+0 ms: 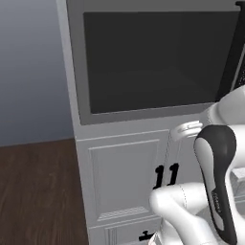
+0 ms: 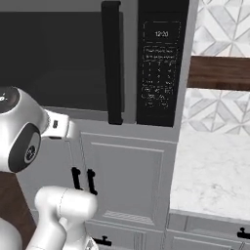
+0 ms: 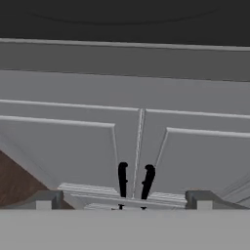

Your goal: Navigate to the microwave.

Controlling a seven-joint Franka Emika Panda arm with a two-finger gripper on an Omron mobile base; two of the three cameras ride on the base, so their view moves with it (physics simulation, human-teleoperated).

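Microwave (image 1: 148,62) right ahead of the robot, big and close, built into a tall grey cabinet (image 1: 124,177); its dark glass window (image 2: 53,58) takes up most of the front; a black handle (image 2: 112,63) runs up and down beside the window; a dark button strip (image 2: 160,63) sits to the right of the handle, with small white numbers at its top; in the hand view the bottom edge of the microwave (image 3: 125,19) lies along the top.

Under the microwave the cabinet has two doors side by side; two small black door handles (image 3: 135,180) stand next to each other where the doors meet; below the doors there is a drawer with a black pull (image 2: 102,241).

The white arm (image 1: 215,186) is folded up in front of the cabinet, low and to one side; the fingers (image 3: 125,200) are spread wide apart, with nothing between them, and they point at the two doors.

To the right of the cabinet is a pale marble countertop (image 2: 215,176); behind it is a wall of white patterned tiles (image 2: 219,112) with a brown wooden shelf (image 2: 219,73) across it; to the left of the cabinet is a plain grey wall (image 1: 31,72) and a dark wood floor (image 1: 40,196).
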